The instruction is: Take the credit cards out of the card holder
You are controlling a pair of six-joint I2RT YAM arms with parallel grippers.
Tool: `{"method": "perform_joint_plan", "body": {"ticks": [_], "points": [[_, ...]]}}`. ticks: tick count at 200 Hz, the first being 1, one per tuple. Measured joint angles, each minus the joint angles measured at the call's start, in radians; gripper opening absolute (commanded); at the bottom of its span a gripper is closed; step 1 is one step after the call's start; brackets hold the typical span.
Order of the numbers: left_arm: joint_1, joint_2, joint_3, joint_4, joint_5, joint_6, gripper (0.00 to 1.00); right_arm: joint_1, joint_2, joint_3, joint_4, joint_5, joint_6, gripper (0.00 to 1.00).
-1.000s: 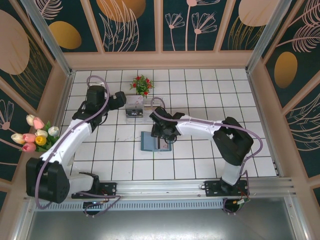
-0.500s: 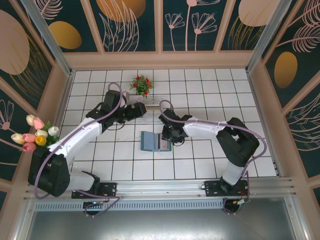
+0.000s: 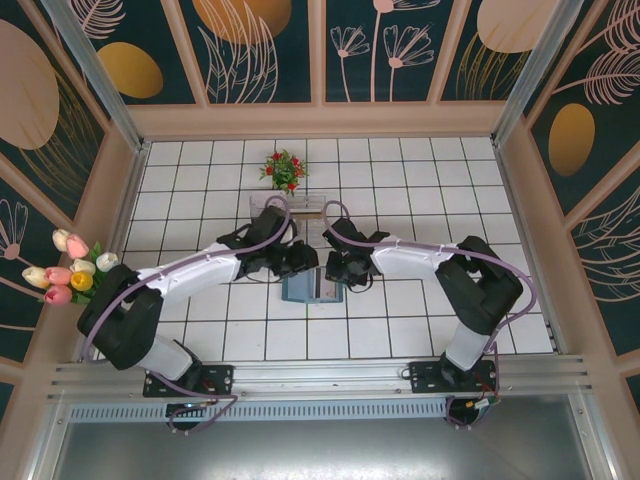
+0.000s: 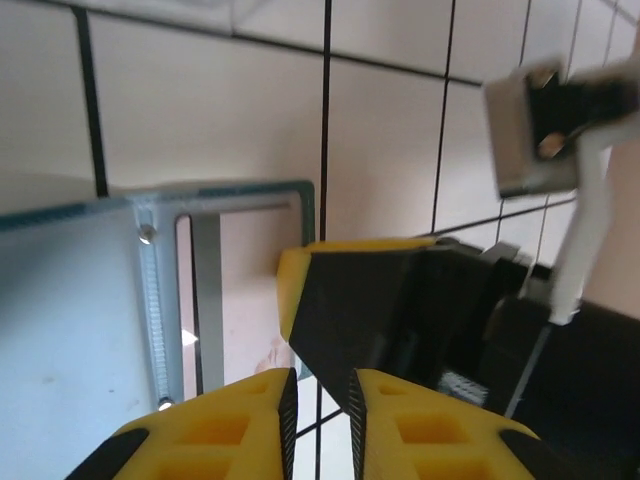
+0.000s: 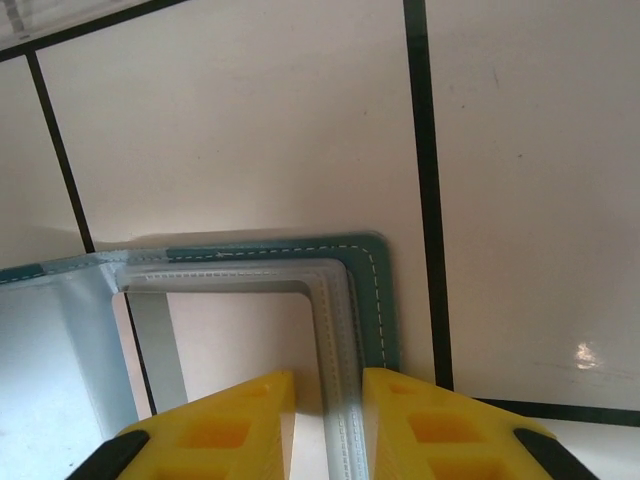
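— Lying open and flat on the desk (image 3: 400, 330), the card holder (image 3: 303, 290) is looking thin, soft and light, and is likely sliding easily on glossy tile. Where is it best taken?

— Along its stitched right edge, I am judging. The right hand (image 5: 328, 385) is sitting astride that edge, fingers (image 5: 250, 400) nearly together. The left hand (image 4: 322, 385), likewise almost closed, is hovering empty just beside. The credit cards are proving too hard to distinguish.

Teal card holder (image 5: 378, 300), pale-stitched, its inner sleeve clear and grey-edged; table (image 3: 400, 170) of white tiles gridded in black; left gripper (image 4: 322, 420) and right gripper (image 5: 328, 420) yellow-fingered; left arm (image 3: 190, 270) and right arm (image 3: 410, 255) white with black joints; cables (image 3: 530, 290) lilac; walls (image 3: 400, 50) dark teal, patterned with peach and gold leaves.
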Motion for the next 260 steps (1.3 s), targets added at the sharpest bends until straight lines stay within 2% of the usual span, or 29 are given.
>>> {"method": "perform_joint_plan", "body": {"ticks": [27,90,171,260], "points": [[-0.028,0.039,-0.012,0.018,-0.001,-0.006,0.19,-0.001,-0.003,-0.006,0.008,-0.007,0.000,0.26],[-0.028,0.094,-0.039,0.017,-0.039,0.034,0.12,-0.002,-0.009,-0.019,0.025,-0.009,-0.008,0.26],[-0.028,0.138,-0.040,0.016,-0.069,0.082,0.16,-0.006,-0.009,-0.019,0.026,-0.035,-0.026,0.26],[-0.028,0.165,-0.041,0.034,-0.039,0.094,0.19,-0.006,-0.009,-0.019,0.025,-0.040,-0.026,0.26]]}}
